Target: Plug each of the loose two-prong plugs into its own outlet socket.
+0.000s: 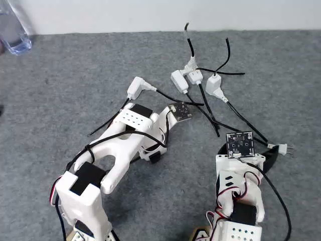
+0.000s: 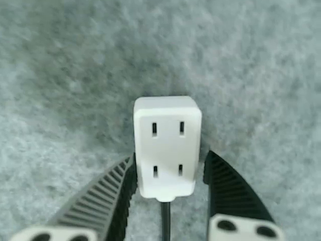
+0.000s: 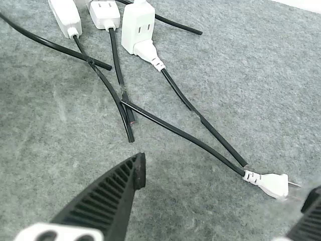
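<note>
In the left wrist view, a white outlet socket (image 2: 167, 145) with two pairs of slots sits between the black fingers of my left gripper (image 2: 170, 158), which is not yet shut on its sides. The socket's black cord runs back toward the camera. My right gripper (image 3: 224, 176) is open low over the grey carpet. A loose white two-prong plug (image 3: 271, 184) lies just inside its far finger (image 3: 308, 211); from above, that plug (image 1: 284, 149) sits beside the right arm's black jaw. Three more white sockets (image 1: 194, 76) lie clustered further back.
Several black cords (image 1: 210, 118) cross the carpet between the arms and the socket cluster. Another white angled plug piece (image 1: 136, 88) lies beside the left arm. A clear bottle (image 1: 12, 30) stands at the back left corner, by the white wall.
</note>
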Controlling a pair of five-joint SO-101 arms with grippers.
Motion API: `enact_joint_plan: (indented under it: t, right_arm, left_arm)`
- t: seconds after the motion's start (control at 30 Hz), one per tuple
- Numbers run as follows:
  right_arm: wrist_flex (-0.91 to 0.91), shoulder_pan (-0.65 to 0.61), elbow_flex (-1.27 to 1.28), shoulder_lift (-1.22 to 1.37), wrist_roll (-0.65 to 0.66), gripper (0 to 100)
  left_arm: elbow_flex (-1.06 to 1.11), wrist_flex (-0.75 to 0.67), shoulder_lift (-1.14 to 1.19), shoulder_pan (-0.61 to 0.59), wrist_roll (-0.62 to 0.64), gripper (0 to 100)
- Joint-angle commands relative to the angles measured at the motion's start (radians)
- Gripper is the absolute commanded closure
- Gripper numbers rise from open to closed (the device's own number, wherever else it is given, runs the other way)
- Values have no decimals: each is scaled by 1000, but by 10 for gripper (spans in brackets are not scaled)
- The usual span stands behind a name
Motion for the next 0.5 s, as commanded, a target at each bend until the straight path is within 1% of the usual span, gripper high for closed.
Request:
enact_joint_plan:
  t: [0.0,0.1,0.23,0.3,0.47]
  right_arm:
    - [-21,-12,11,-4,-5,535]
    - [-21,-12,11,-4,-5,535]
    - [-21,-12,11,-4,-5,535]
    - [-21,-12,11,-4,-5,535]
    - [-22,-12,11,-5,-5,535]
  left_arm:
    - [8,14,-9,0,-17,799]
    - [7,14,-9,0,-21,859]
    - [8,41,-8,0,-123,983]
    - [8,80,-8,0,-181,986]
    - [10,216,-8,2,-393,986]
